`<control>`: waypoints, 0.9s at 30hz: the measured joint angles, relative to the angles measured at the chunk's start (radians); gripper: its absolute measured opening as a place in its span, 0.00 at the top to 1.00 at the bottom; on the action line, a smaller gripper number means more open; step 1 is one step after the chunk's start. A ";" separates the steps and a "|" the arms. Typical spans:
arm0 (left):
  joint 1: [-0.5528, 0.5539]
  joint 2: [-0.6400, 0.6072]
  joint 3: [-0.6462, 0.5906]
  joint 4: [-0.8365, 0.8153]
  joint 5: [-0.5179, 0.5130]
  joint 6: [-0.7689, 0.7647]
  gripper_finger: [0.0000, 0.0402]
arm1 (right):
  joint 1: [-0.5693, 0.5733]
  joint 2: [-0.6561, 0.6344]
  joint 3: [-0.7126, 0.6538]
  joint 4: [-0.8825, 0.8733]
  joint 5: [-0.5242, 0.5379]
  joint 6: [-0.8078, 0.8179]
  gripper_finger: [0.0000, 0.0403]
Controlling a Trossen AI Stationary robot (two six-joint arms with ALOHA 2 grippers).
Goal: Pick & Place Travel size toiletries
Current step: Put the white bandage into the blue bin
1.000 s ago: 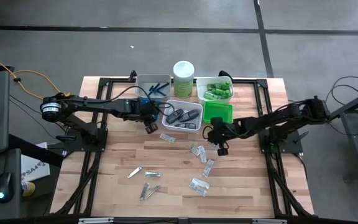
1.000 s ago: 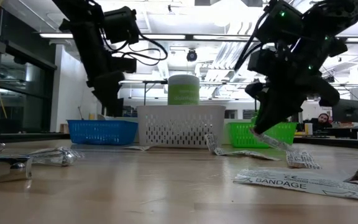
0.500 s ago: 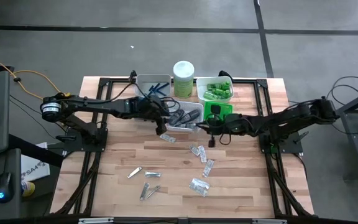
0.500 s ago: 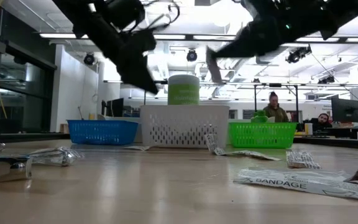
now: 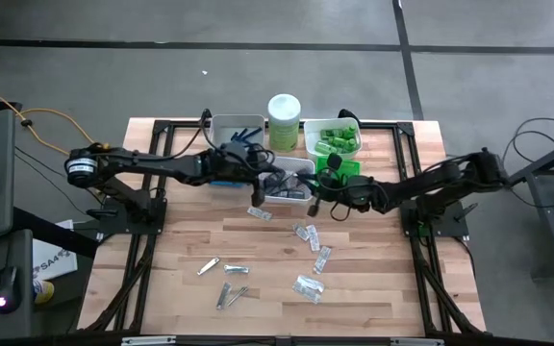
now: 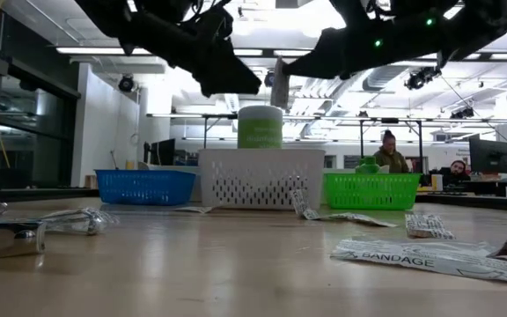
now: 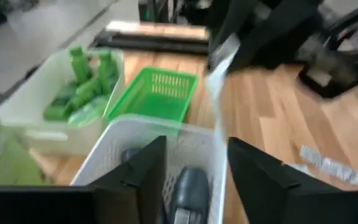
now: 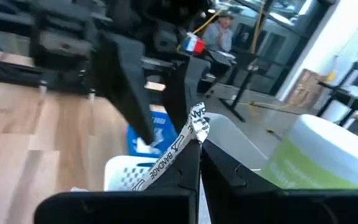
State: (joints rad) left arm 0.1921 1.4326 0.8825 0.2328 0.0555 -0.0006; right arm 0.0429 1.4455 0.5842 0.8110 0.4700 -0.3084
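Hovering over the white perforated plastic tray (image 5: 294, 179) that holds the dark grey oval cases (image 7: 188, 186), the left gripper (image 7: 191, 171) has its fingers parted with nothing between them. The right gripper (image 8: 197, 163) is pinched tight on a clear bandage packet with printed lettering (image 8: 180, 144), held up above the same white tray. More clear packets (image 5: 309, 259) and silver metal clippers (image 5: 224, 279) lie scattered on the wooden table (image 5: 383, 279)
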 joint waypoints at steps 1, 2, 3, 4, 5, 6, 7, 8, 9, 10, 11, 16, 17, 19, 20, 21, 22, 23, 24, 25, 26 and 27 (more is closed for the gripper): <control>-0.006 0.008 0.001 0.019 -0.001 0.000 0.54 | 0.000 0.020 0.000 0.028 0.022 -0.009 1.00; -0.010 0.012 0.002 0.021 -0.002 0.000 0.50 | 0.001 0.034 0.000 0.047 0.042 -0.011 1.00; -0.010 0.013 0.000 0.018 -0.002 -0.001 0.47 | -0.001 0.047 0.000 0.060 0.052 -0.011 1.00; -0.011 0.014 0.000 0.022 -0.002 -0.002 0.44 | -0.005 0.061 0.000 0.083 0.052 -0.011 1.00; -0.012 0.014 0.000 0.034 -0.002 -0.003 0.41 | -0.006 0.075 0.000 0.110 0.053 -0.011 1.00; -0.017 0.013 0.001 0.041 -0.007 -0.003 0.38 | -0.007 0.091 0.000 0.139 0.054 -0.011 1.00; -0.018 0.013 0.001 0.040 -0.018 -0.003 0.36 | -0.007 0.107 0.000 0.173 0.055 -0.012 1.00; -0.018 0.013 0.001 0.038 -0.035 -0.003 0.35 | -0.007 0.122 0.000 0.202 0.055 -0.014 1.00; -0.018 0.013 0.001 0.036 -0.045 -0.005 0.34 | -0.007 0.135 0.000 0.230 0.054 -0.019 1.00; -0.018 0.013 0.001 0.037 -0.044 -0.006 0.33 | -0.006 0.148 0.000 0.266 0.047 -0.027 1.00; -0.018 0.013 0.001 0.042 -0.045 -0.007 0.33 | -0.006 0.159 0.000 0.300 0.043 -0.033 1.00; -0.018 0.013 0.001 0.037 -0.047 -0.028 0.32 | -0.006 0.168 0.000 0.351 -0.005 -0.032 1.00; -0.018 0.013 0.001 0.032 -0.047 -0.032 0.32 | -0.006 0.168 0.000 0.354 -0.002 -0.033 1.00; -0.018 0.013 0.001 0.025 -0.047 -0.038 0.32 | -0.006 0.169 0.000 0.370 -0.001 -0.035 1.00; -0.018 0.013 0.001 0.026 -0.047 -0.038 0.32 | -0.006 0.169 0.000 0.386 -0.007 -0.036 1.00; -0.018 0.013 0.001 0.027 -0.047 -0.038 0.32 | -0.007 0.169 0.000 0.400 -0.014 -0.036 1.00; -0.018 0.013 0.001 0.028 -0.047 -0.039 0.32 | -0.007 0.168 0.000 0.408 -0.028 -0.036 1.00; -0.018 0.013 0.001 0.027 -0.047 -0.044 0.32 | -0.008 0.168 0.000 0.413 -0.041 -0.032 1.00; -0.018 0.013 0.001 0.027 -0.047 -0.055 0.32 | -0.011 0.168 0.000 0.411 -0.052 -0.027 1.00; -0.018 0.013 0.001 0.033 -0.047 -0.060 0.32 | -0.013 0.168 0.000 0.409 -0.061 -0.020 1.00; -0.018 0.013 0.001 0.039 -0.047 -0.064 0.32 | -0.016 0.168 0.000 0.409 -0.064 -0.013 1.00; -0.018 0.013 0.001 0.045 -0.047 -0.064 0.32 | -0.021 0.168 0.000 0.409 -0.070 -0.010 1.00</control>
State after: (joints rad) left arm 0.1741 1.4456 0.8833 0.2775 0.0086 -0.0650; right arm 0.0223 1.6138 0.5846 1.2200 0.3995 -0.3188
